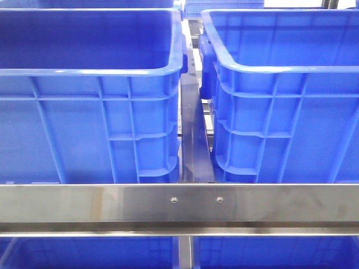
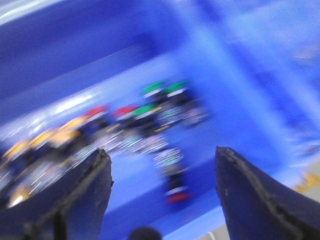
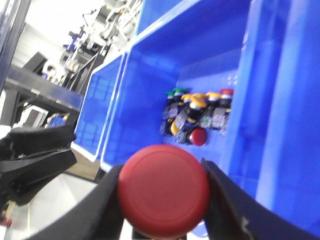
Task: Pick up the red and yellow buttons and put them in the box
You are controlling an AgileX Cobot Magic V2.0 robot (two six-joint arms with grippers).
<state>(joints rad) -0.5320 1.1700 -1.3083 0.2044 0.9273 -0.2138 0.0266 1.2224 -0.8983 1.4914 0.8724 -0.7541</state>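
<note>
**Front view shows two crates; right gripper holds a red button**

Front view: two bright-blue crates stand side by side behind a steel rail [image 1: 179,204]. The left crate [image 1: 90,123] has a dark, plain inner wall; the right crate [image 1: 280,123], the box, has a lighter inner wall. No arm or gripper appears here.

Left wrist view: heavily blurred. The left gripper [image 2: 162,185] has its jaws spread wide with nothing between them, above a blue crate floor [image 2: 145,185] strewn with a cluster of buttons [image 2: 125,125] capped red, yellow and green.

Right wrist view: the right gripper [image 3: 162,192] pinches a red button [image 3: 163,190] between both fingers. Beyond it, a pile of buttons [image 3: 197,117] lies inside a blue crate [image 3: 150,90]. Which crate this is, I cannot tell.
</note>
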